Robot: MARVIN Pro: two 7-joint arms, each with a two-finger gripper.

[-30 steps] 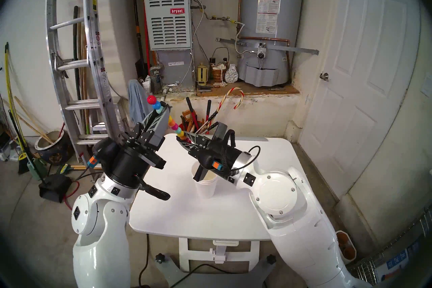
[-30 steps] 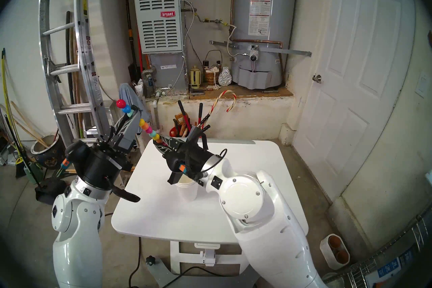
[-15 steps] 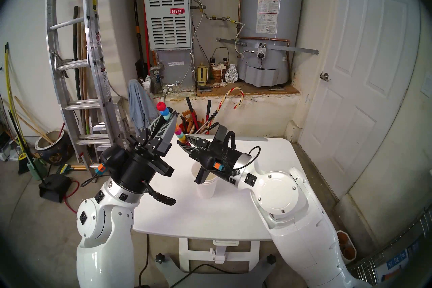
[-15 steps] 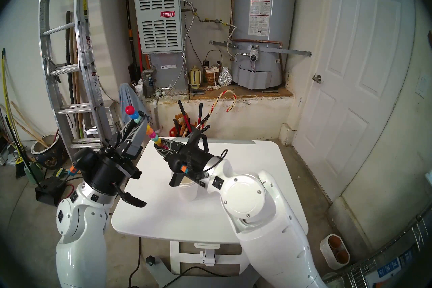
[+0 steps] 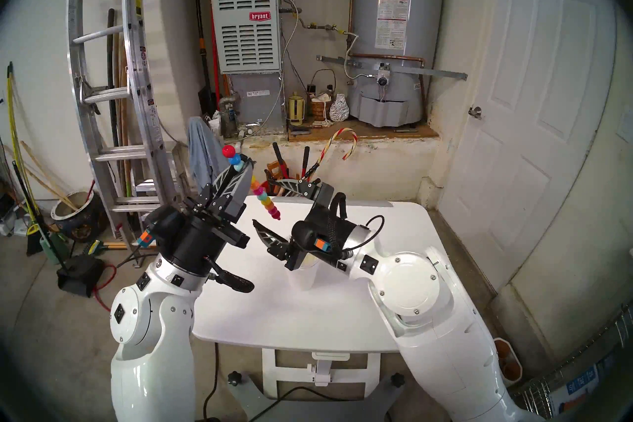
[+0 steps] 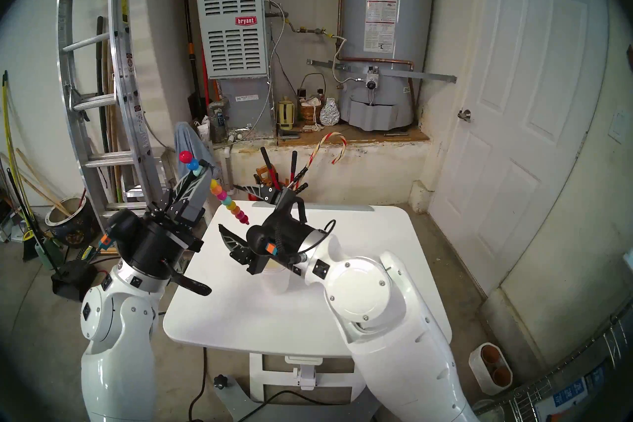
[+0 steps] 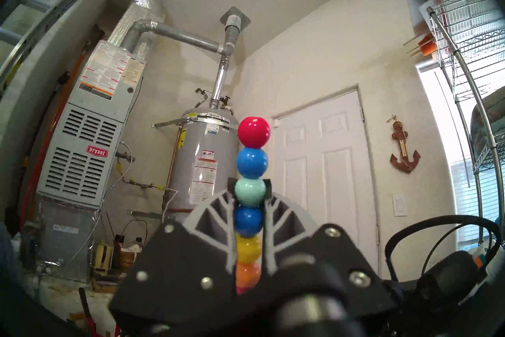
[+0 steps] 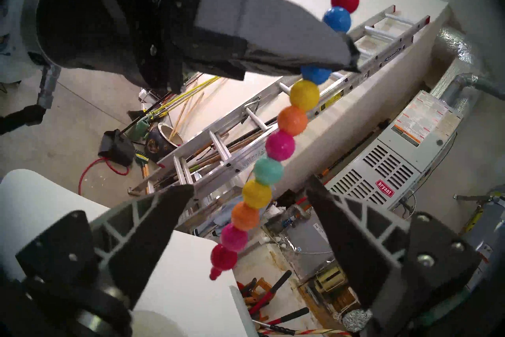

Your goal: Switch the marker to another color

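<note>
The marker (image 5: 265, 202) is a stick of round beads in red, blue, teal, yellow, orange and pink, slanting above the far left of the white table (image 5: 308, 318). My left gripper (image 5: 245, 164) is shut on the marker's upper part (image 7: 252, 161), with the red and blue beads sticking out past the fingertips. My right gripper (image 5: 261, 202) is open, its two fingers spread on either side of the marker's lower end (image 8: 273, 149) without touching it. A white paper cup (image 5: 303, 277) stands on the table, mostly hidden under the right wrist.
Just behind the table's far edge stands a bucket of long-handled tools (image 5: 284, 178) holding a red-and-white candy cane (image 5: 342, 144). A metal ladder (image 5: 113, 85) leans at the left. A furnace, a water heater and a white door line the back and right.
My right gripper was shut on the marker's lower end and has opened wide, letting it go. The left gripper still holds the marker and has shifted slightly.
</note>
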